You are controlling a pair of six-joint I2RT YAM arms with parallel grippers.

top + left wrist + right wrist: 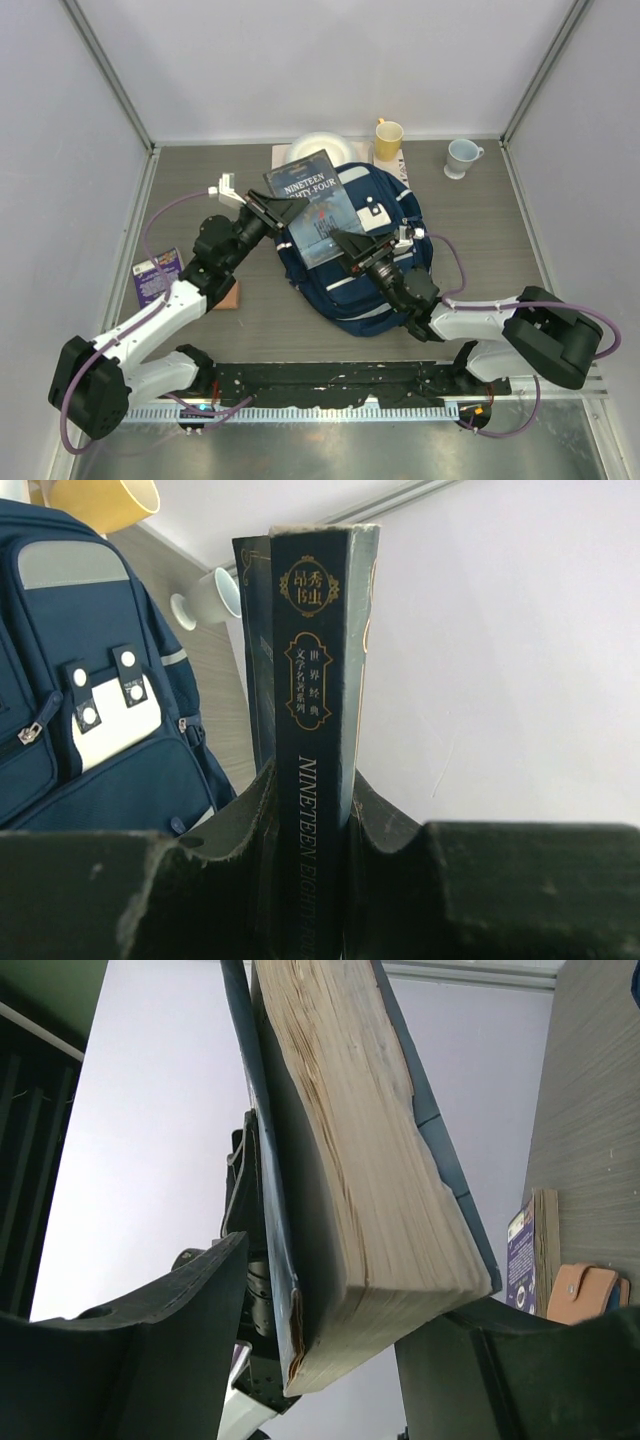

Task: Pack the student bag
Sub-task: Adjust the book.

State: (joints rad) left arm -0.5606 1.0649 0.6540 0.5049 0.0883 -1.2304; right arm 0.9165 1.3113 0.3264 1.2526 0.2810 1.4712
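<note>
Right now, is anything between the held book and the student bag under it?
Nothing visible lies between them. The book, gripped at its spine by the left gripper, hangs over the student bag. Only the right gripper is there, its fingers astride the book's page edge. The bag's main opening is hidden.

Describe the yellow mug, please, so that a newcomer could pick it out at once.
Find the navy backpack in the middle of the table. Beyond its far edge, right of the white plate, stands the mug. It is yellow; the cup to its right is pale.
</note>
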